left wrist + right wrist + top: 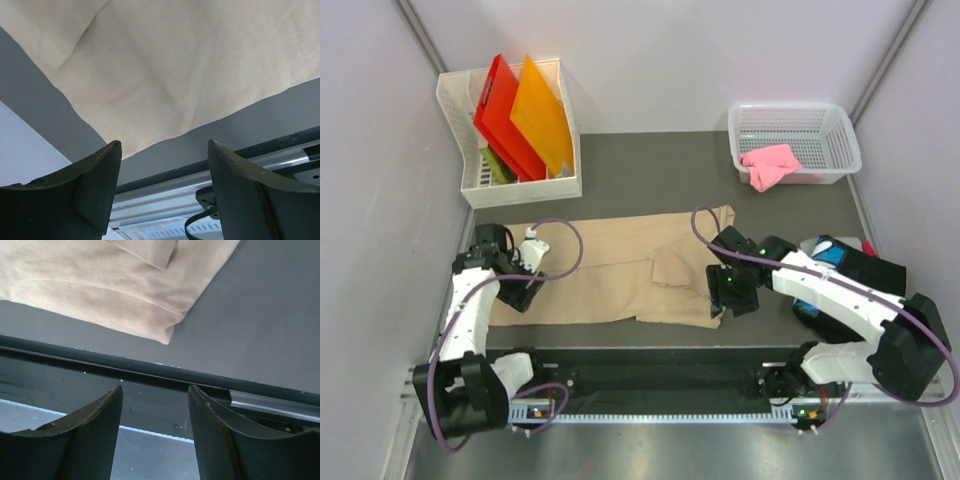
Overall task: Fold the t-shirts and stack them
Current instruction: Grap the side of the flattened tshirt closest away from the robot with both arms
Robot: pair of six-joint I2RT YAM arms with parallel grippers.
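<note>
Dark fingers (100, 175) of the left tool (164, 145) fill the bottom of its wrist view, spread wide with nothing between them, and beyond them lies the near edge of the tan shirt (175, 75). From above, the left tool (523, 288) hangs over the shirt's left end. The right tool (155, 387) is likewise spread and holds nothing; its wrist view shows the near right corner of the tan shirt (100, 285) lying flat on the dark surface (260, 315), just beyond the rail (150, 371) at the near edge. Seen from overhead, the right tool (728, 298) sits at the shirt's right end, and the tan shirt (610, 275) stretches sideways across the middle of the surface (650, 160), partly folded, with a flap lying over its right half. A black shirt (832, 256) with blue print lies to the right, largely hidden under the right arm. A pink shirt (770, 165) sits crumpled in a white basket (840, 150) at the far right. At the far left a white rack (460, 110) holds a red sheet (500, 110) and an orange sheet (542, 115), both standing tilted.
</note>
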